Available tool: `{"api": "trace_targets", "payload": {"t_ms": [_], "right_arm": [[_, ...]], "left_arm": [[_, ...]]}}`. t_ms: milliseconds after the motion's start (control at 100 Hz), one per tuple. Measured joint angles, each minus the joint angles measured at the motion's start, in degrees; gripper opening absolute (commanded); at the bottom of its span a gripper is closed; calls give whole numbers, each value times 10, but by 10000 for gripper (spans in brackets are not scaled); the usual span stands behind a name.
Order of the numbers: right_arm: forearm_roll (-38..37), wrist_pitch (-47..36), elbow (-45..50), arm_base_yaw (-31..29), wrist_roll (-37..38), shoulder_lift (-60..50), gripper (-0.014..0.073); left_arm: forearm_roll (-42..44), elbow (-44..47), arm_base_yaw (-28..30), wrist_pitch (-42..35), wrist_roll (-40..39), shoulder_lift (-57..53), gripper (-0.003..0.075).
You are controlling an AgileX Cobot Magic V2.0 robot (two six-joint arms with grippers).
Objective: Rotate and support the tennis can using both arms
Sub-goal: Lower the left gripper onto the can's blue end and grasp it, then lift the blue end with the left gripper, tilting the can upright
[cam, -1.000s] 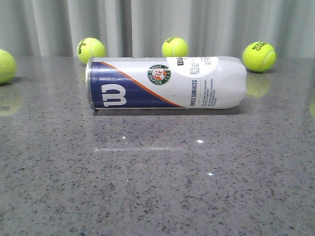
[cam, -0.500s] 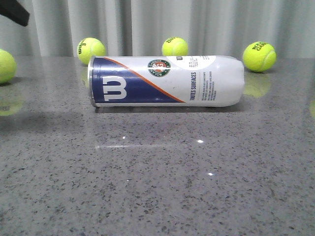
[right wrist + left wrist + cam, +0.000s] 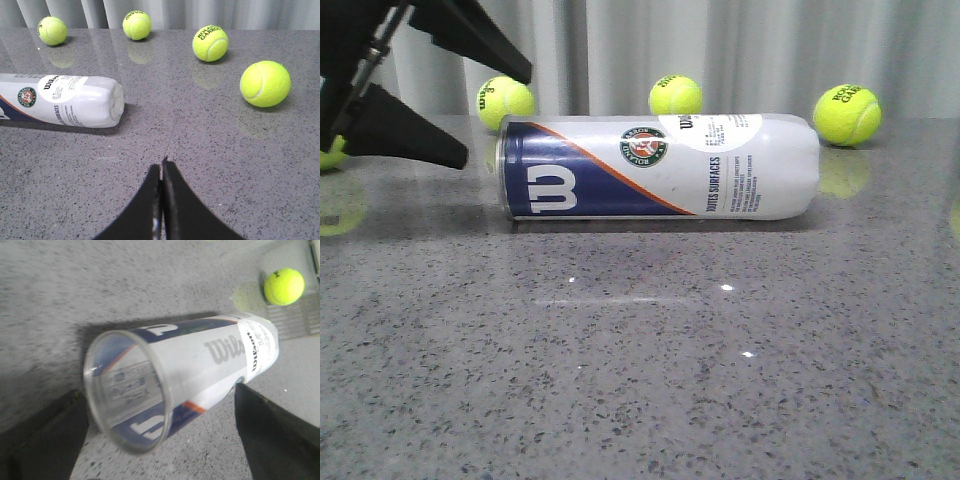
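Observation:
The tennis can (image 3: 660,167) lies on its side on the grey table, metal-rimmed open end to the left, navy panel with the white "W" facing front. My left gripper (image 3: 500,118) is open, black fingers spread just left of and above the can's left end. In the left wrist view the can (image 3: 200,365) shows its open mouth between the two fingers (image 3: 45,440), with a gap on each side. My right gripper (image 3: 161,167) is shut and empty, well above the table, apart from the can's closed end (image 3: 60,100). It does not show in the front view.
Tennis balls stand along the back of the table (image 3: 505,100) (image 3: 675,96) (image 3: 846,114), with a grey curtain behind them. One more ball (image 3: 330,152) is at the far left, partly behind the left gripper. A ball (image 3: 265,83) lies right of the can.
My left gripper has come in from the upper left, open, down to the can's left end. The can has rolled slightly about its axis. It stays in the same place.

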Motion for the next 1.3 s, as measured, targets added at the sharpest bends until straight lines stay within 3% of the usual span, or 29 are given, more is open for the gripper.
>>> {"api": "trace_targets", "payload": {"t_ms": [140, 210, 540, 1030, 1160, 1300], "right_arm": [[0, 1, 0, 0, 0, 0, -57], [0, 1, 0, 0, 0, 0, -57], [0, 1, 0, 0, -3, 0, -57], [0, 1, 0, 0, -3, 0, -57], [0, 1, 0, 0, -3, 0, -57], [0, 1, 0, 0, -3, 0, -57]], "left_arm": [[-28, -19, -27, -5, 13, 44, 559], [-53, -25, -39, -5, 32, 61, 514], [-104, -31, -55, 16, 59, 70, -23], [-190, -33, -55, 61, 125, 46, -21], [-155, -52, -55, 49, 129, 2, -21], [-53, -113, -55, 53, 70, -45, -21]]}}
